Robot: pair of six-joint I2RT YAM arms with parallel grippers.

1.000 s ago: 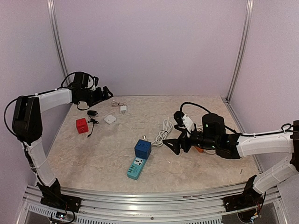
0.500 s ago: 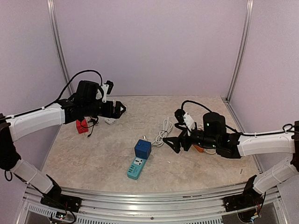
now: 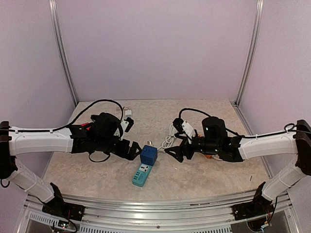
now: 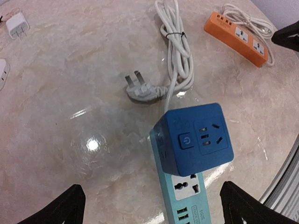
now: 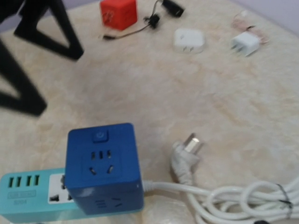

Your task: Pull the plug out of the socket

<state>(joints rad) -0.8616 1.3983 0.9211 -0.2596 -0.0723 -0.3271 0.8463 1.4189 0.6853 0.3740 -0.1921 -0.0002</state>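
The left arm has swung in from the far left corner, and its left pincer [image 3: 135, 150] now hangs released, jaws spread wide, holding nothing. The right pincer [image 3: 176, 153] has edged closer and is likewise spread and empty.

The blue cube plug [image 3: 148, 155] sits between the two pincers, just beside the left one's tips and a little farther from the right one. It is seated on the far end of the teal socket strip [image 3: 141, 175], with its own socket face turned upward. The strip lies flat on the worktop [image 3: 97, 170]. Its long axis runs from the cube back toward the arm bases, crosswise to the line between the pincers. A loose white plug [image 4: 141, 89] and its coiled cable [image 4: 180, 56] lie just beyond the cube.
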